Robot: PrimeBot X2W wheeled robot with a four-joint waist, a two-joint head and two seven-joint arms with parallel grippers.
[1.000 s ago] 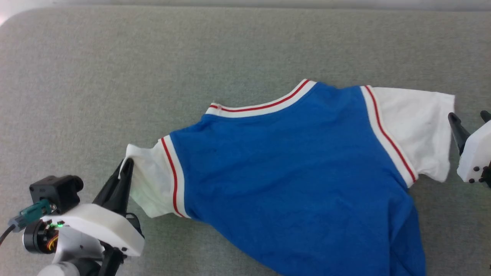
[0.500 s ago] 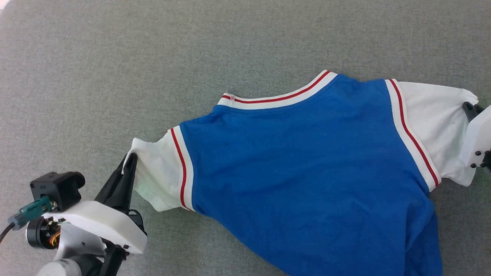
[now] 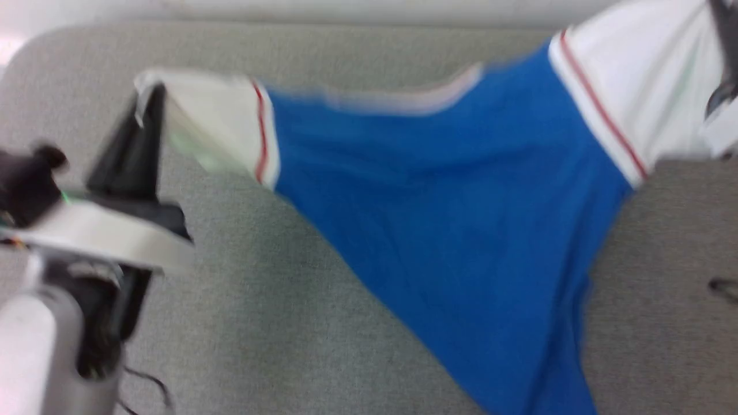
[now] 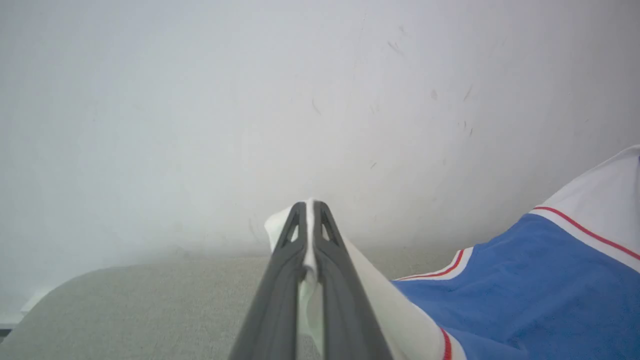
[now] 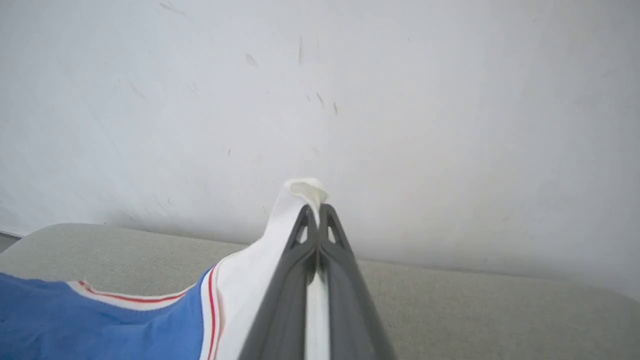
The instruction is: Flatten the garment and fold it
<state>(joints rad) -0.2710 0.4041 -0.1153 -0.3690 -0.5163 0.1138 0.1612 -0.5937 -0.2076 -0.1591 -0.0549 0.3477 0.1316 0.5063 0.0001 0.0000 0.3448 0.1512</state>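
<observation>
The grey fabric surface (image 3: 277, 288) ends along the top of the head view against a white wall (image 3: 357, 8), and its rounded corner shows at the upper left. Bare surface lies open across the lower left and centre of that frame and again at the lower right.

The blue T-shirt (image 3: 461, 230) spans the upper part of the frame from sleeve to sleeve. Its body narrows down toward the bottom edge right of centre and runs out of the frame there. The head view is blurred.

A second ago the shirt lay slack on the surface, with its left sleeve low in the frame and the right gripper (image 5: 317, 207) standing open just beside the right sleeve. Now both sleeves sit much higher in the frame and the cloth between them is drawn out. The whole picture has shifted too, so part of that change is the camera's.

The left gripper (image 4: 310, 205) is closed with white sleeve cloth pinched between its fingers, a fold poking past the tips. The right gripper is likewise closed on the other white sleeve, whose edge curls over its tips. In both wrist views the wall stands beyond the fingertips.
</observation>
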